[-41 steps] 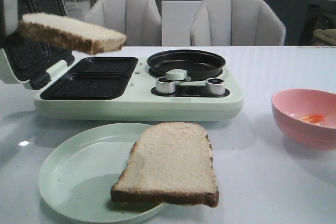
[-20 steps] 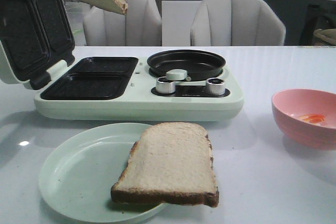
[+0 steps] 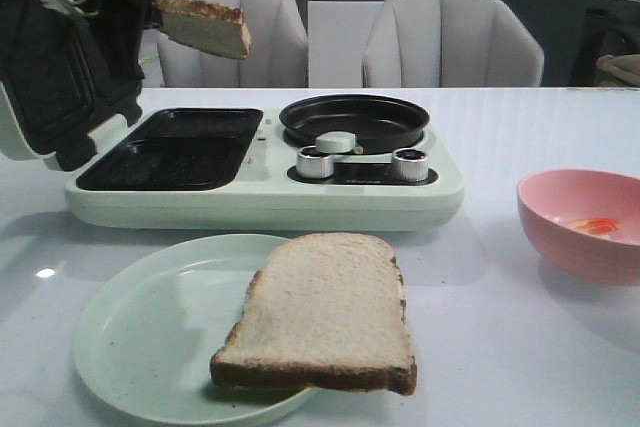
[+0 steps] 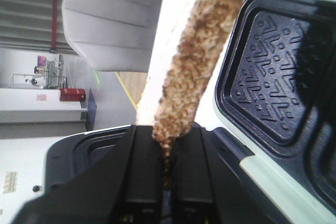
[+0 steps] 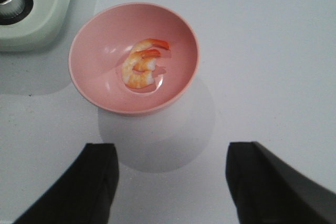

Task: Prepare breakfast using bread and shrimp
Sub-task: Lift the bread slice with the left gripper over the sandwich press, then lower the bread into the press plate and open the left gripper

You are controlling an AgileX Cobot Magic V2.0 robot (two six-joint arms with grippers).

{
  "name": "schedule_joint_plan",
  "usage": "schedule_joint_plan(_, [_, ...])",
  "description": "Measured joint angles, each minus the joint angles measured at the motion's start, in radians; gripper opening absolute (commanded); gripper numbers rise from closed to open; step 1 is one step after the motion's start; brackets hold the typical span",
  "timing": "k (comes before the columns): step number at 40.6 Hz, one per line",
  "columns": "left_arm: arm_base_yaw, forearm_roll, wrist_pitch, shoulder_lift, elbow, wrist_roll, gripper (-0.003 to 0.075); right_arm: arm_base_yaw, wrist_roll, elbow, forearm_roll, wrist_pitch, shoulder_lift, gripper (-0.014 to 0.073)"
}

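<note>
**Bread slice held aloft over open sandwich maker**

While one slice of bread (image 3: 322, 312) is lying flat on a pale green plate (image 3: 140, 332) at the near edge of the white counter (image 3: 520, 347), its front crust overhanging the plate's rim, the left pincer (image 4: 167, 174) is gripping a second bread slice (image 3: 205, 27) in the air above the left end of a mint-green breakfast maker (image 3: 265, 187). The wrist view is showing the two dark fingers (image 4: 142, 177) pressing together on the browned crust edge of that slice, which is standing on its edge between them. Below it, the appliance's hinged lid (image 3: 55, 87) is standing raised, and the two black sandwich plates (image 3: 175, 147) are lying uncovered. A round black pan (image 3: 355, 119) is sitting on the right half of the appliance, behind two silver knobs (image 3: 315, 162).

Well apart to the right, a pink bowl (image 5: 134, 59) is resting on the counter, with the shrimp (image 5: 142, 69), orange and white and curled, lying at its bottom. The right pincer (image 5: 173, 182) is hanging above the counter just beside the bowl, its dark fingers (image 5: 86, 182) spread wide apart and clasping nothing. Two grey chairs (image 3: 450, 42) are standing behind the counter.
</note>
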Motion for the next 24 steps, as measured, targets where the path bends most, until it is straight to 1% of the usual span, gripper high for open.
schedule_joint_plan(10, [0.06,0.006,-0.095,0.154,-0.105,0.0,0.0098,0.0,0.0,0.0,0.0,0.0,0.0,0.0545])
schedule_joint_plan(14, [0.081,0.008,-0.125,0.193,-0.109,-0.002,0.0098,0.0,0.0,0.0,0.0,0.0,0.0,0.0545])
schedule_joint_plan(24, [0.105,0.011,-0.134,0.254,-0.111,-0.002,0.0099,0.0,0.0,0.0,0.0,0.0,0.0,0.0545])
